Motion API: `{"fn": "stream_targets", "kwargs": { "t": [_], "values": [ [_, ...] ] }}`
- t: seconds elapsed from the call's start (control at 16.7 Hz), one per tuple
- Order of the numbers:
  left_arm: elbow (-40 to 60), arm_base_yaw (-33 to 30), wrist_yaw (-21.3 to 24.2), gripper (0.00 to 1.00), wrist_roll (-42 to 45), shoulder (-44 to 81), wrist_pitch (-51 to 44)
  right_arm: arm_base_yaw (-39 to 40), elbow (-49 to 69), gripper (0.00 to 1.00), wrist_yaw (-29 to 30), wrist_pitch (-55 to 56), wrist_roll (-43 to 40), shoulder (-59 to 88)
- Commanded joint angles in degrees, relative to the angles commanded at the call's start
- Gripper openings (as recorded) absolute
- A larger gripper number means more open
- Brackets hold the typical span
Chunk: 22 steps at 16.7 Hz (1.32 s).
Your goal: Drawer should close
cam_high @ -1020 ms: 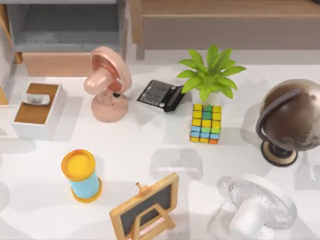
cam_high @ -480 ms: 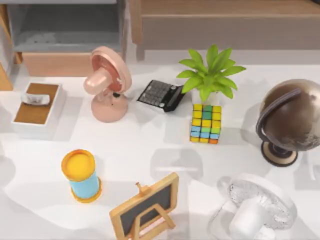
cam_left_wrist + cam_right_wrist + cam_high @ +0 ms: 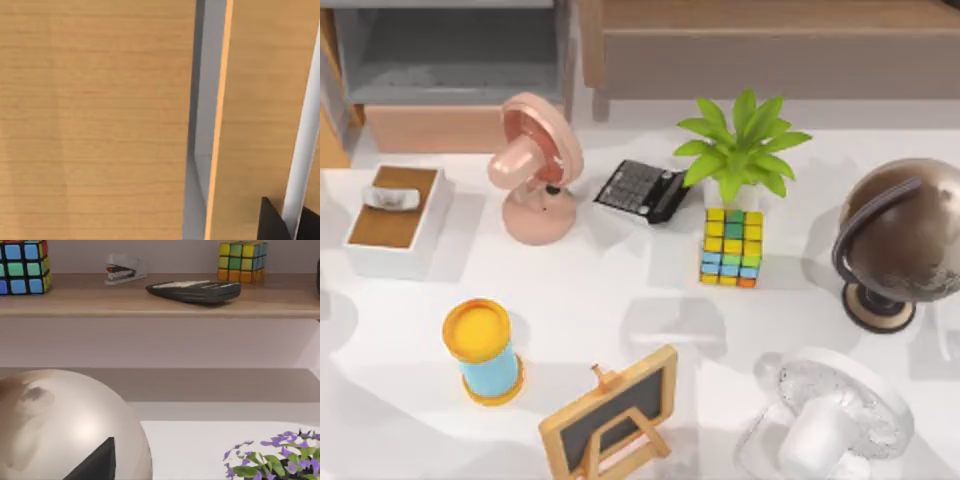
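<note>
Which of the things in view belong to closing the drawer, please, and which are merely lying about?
Belonging to the job:
- open drawer, top view's upper left
- left gripper, close against wooden panels

Just lying about:
- pink fan
- calculator
- potted plant
- puzzle cube
- globe
- white fan
- small chalkboard
- yellow-topped cylinder
- white box

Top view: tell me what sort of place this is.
Probably a rendered home-office or study desk: a white table with a calculator, a globe and a small chalkboard, and an open drawer at the back left.
</note>
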Motion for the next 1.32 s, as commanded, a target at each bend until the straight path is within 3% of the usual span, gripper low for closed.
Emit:
{"fn": "stream_targets", "kwargs": {
  "t": [0.48,0.78,1.32],
  "values": [
    [14.32,-3.40,-3.29,0.00,-0.19,6.47,-7.35,0.00,0.00,1.00,0.00,0.00,0.00,0.00],
    [15.98,-3.89,-3.79,0.00,-0.23,7.35,-8.49,0.00,0.00,1.00,0.00,0.00,0.00,0.00],
    [15.98,-3.89,-3.79,0.68,-0.23,7.35,-8.49,0.00,0.00,1.00,0.00,0.00,0.00,0.00]
  ]
}}
